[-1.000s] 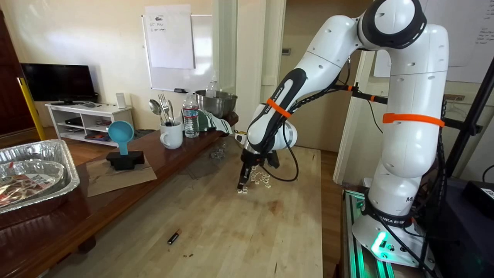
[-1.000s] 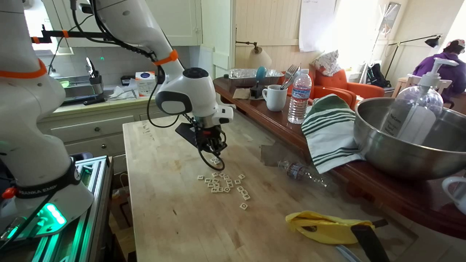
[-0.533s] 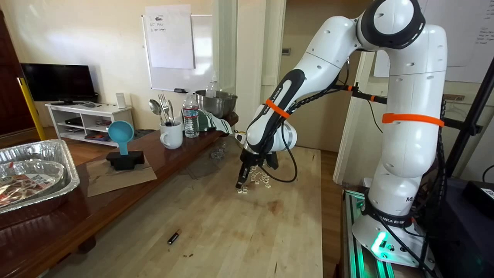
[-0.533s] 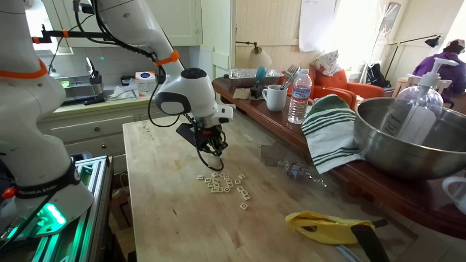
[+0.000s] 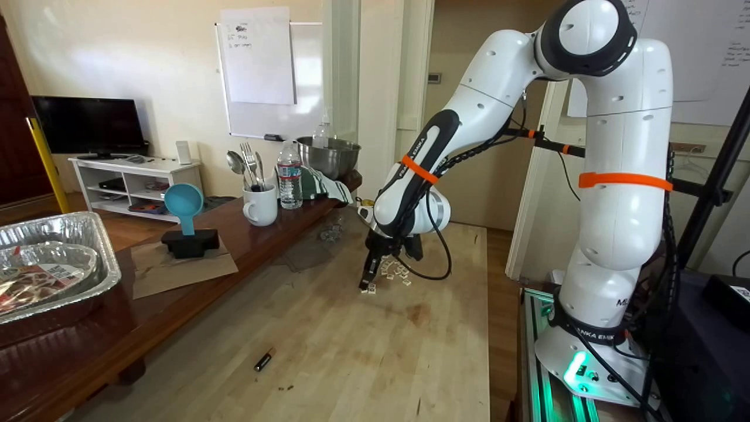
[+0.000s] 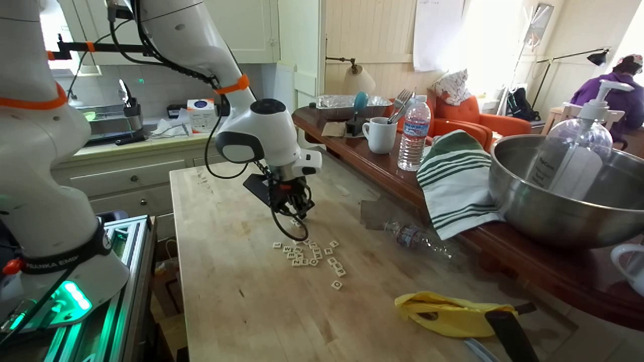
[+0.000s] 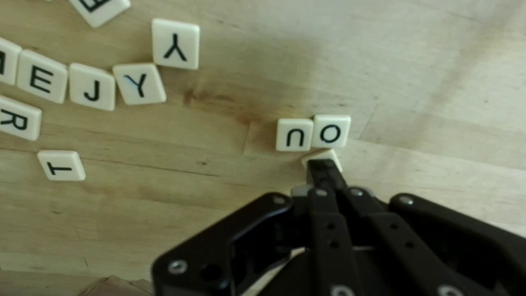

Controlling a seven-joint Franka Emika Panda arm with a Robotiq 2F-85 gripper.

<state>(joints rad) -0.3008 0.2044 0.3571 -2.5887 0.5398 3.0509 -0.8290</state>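
My gripper (image 7: 324, 169) is shut, its black fingers pressed together with nothing seen between them. Just under the fingertips lies a cream letter tile (image 7: 322, 154), mostly covered by them and set at an angle; its letter is hidden. Whether the tips touch it I cannot tell. Right beside that tile, a U tile (image 7: 294, 135) and an O tile (image 7: 331, 131) sit edge to edge, upside down in the wrist view. Farther left are a Y tile (image 7: 175, 44), a J tile (image 7: 92, 87) and a T tile (image 7: 61, 165). In both exterior views the gripper (image 5: 365, 285) reaches down to the wooden table.
Loose tiles (image 6: 304, 256) are scattered near the gripper. A battery (image 5: 264, 359) lies on the table (image 5: 375, 363). A clear bottle (image 6: 415, 237) and a yellow pouch (image 6: 448, 314) lie toward the raised dark shelf (image 5: 234, 252), which bears a mug (image 5: 260, 205) and a steel bowl (image 5: 334, 157).
The arm's upper joints have shifted slightly left and down in an exterior view. The fingertips came down over the angled tile. The gripper stays shut.
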